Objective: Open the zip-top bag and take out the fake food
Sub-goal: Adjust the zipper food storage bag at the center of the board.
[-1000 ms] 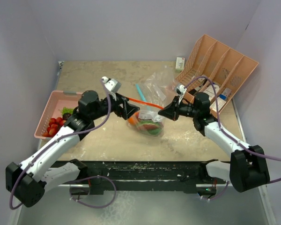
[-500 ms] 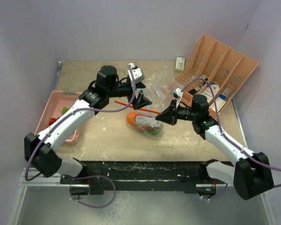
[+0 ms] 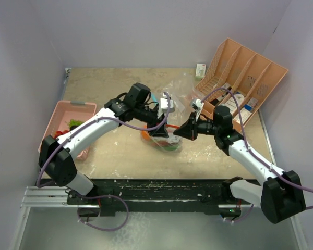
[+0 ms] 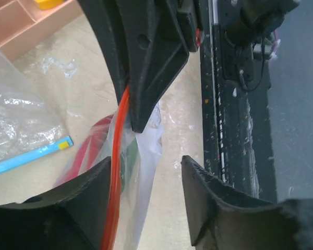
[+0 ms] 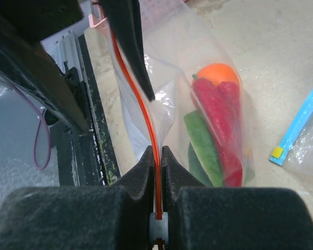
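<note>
Top external view: a beige, speckled surface (image 3: 120, 153) carries a peach plastic organizer with slanted dividers (image 3: 250, 67) at the far right and a pink plastic basket (image 3: 75, 104) at the left edge. Both white-and-black arms reach to the middle, where a clear zip-top bag (image 3: 169, 136) with an orange seal strip (image 5: 147, 120) lies between them.

The right pincer (image 3: 180, 130) is pressed together on that strip. The right wrist view shows the strip running straight down between its closed tips. The left pincer (image 3: 161, 124) meets the bag's mouth from the opposite side. In the left wrist view its fingers stand spread, with the strip and a fold of clear film hanging in the gap. They lie close to one finger, though contact is hard to judge.

The fake food (image 3: 164, 144) is packed together inside the bag. A round plastic orange (image 5: 217, 73) lies at the far end, with a long red chili (image 5: 219, 114) next to it and a green piece (image 5: 202, 140) alongside the chili. Small red and green bits, probably more such food, sit in the basket, mostly hidden by the left arm.
</note>
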Tool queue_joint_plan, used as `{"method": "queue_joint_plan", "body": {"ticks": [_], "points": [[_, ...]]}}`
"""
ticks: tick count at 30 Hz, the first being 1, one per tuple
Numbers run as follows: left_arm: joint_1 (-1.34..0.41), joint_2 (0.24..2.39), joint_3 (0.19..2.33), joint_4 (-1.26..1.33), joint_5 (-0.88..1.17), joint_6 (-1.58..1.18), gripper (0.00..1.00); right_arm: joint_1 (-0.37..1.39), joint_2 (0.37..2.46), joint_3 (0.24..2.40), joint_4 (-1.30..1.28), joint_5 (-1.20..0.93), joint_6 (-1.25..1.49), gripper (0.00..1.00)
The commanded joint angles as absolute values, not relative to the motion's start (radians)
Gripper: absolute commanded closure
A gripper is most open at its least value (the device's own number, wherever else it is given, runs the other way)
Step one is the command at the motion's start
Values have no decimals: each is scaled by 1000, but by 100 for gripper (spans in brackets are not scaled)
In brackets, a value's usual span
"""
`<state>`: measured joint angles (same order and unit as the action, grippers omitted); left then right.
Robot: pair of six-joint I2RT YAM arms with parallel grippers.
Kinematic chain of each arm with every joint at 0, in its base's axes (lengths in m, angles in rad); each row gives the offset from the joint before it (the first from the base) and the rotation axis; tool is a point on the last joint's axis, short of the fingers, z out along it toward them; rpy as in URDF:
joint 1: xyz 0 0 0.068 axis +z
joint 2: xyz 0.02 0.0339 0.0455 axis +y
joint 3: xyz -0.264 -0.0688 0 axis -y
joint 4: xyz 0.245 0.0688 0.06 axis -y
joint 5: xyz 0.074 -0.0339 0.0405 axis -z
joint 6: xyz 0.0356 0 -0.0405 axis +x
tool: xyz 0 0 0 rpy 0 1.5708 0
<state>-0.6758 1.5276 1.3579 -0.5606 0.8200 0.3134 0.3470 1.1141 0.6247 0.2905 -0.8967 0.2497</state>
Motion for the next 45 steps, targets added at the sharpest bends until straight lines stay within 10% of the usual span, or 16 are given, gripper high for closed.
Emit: {"method": "queue_joint_plan", "body": {"ticks": [1, 6, 14, 20, 25, 29, 37, 45], "points": [[-703, 1559, 1396, -592, 807, 347, 55, 351, 1104, 672, 286, -875, 247, 100], [-706, 1539, 1369, -487, 766, 283, 100, 351, 1057, 671, 291, -867, 259, 100], [-702, 1410, 1284, -319, 755, 205, 100, 351, 925, 602, 363, -826, 269, 47], [-699, 1318, 1231, -231, 761, 160, 100, 350, 914, 567, 481, -917, 321, 41], [-697, 1290, 1242, -246, 764, 156, 100, 350, 884, 566, 505, -926, 322, 55], [-697, 1290, 1250, -267, 783, 161, 100, 349, 864, 575, 524, -925, 343, 86], [-697, 1299, 1236, -288, 790, 164, 100, 350, 826, 597, 509, -917, 353, 100], [-699, 1285, 1219, -227, 797, 139, 53, 350, 849, 636, 400, -908, 278, 100]]}}
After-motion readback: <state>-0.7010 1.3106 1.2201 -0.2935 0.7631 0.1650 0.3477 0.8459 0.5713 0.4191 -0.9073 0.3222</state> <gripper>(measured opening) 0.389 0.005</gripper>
